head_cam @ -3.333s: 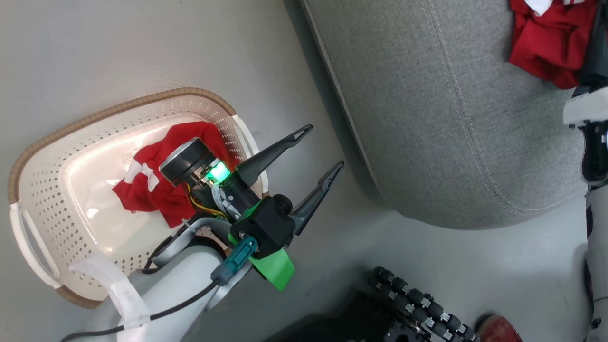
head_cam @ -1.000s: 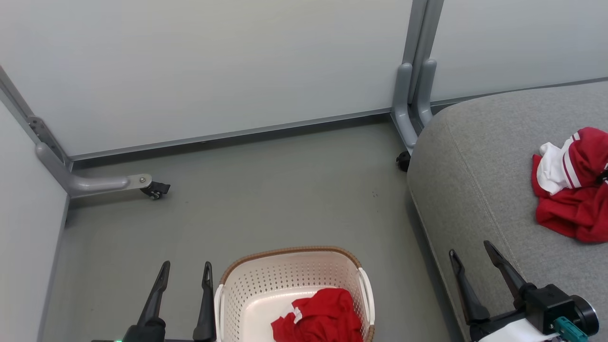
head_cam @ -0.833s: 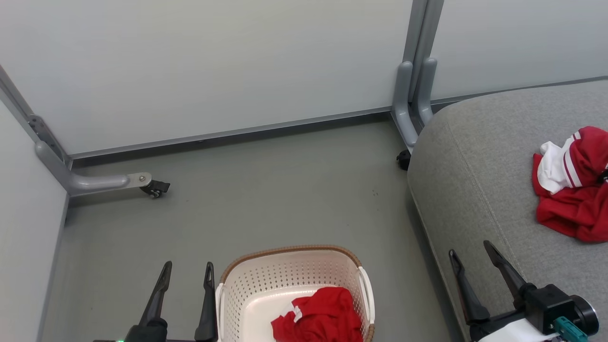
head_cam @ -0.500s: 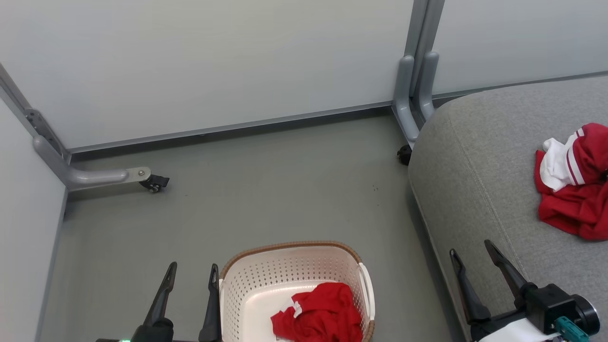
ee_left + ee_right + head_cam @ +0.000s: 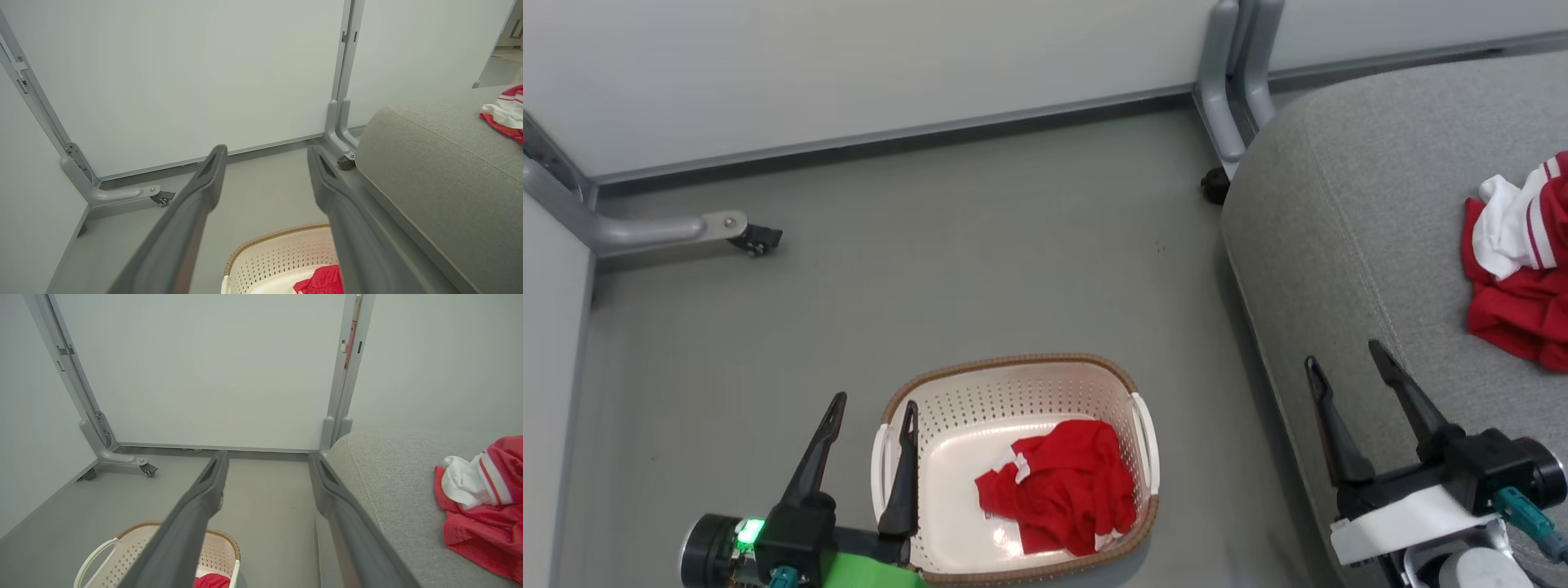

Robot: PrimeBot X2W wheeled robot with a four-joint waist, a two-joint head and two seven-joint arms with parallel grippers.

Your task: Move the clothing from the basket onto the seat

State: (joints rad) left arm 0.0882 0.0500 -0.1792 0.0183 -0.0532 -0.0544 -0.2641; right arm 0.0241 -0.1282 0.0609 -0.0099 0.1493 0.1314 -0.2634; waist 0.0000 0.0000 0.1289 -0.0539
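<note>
Two garments: shorts (image 5: 1058, 486) in basket (image 5: 1005, 363), jersey (image 5: 1515, 253) on seat (image 5: 1339, 204).
View's tipped down since earlier; left gripper (image 5: 874, 402) by basket's rim, right gripper (image 5: 1342, 353) over seat's edge, both wide open, empty, bare floor (image 5: 931, 269) between.

Readable text, labels, brands, numbers, signs: none.

You can make out no lettering on these items:
- the clothing (image 5: 1058, 486) in the basket (image 5: 1013, 390)
- the basket's perforated wall
- the seat (image 5: 1339, 229)

On the clothing lying on the seat, the white bands are plain stripes. They are not characters.
</note>
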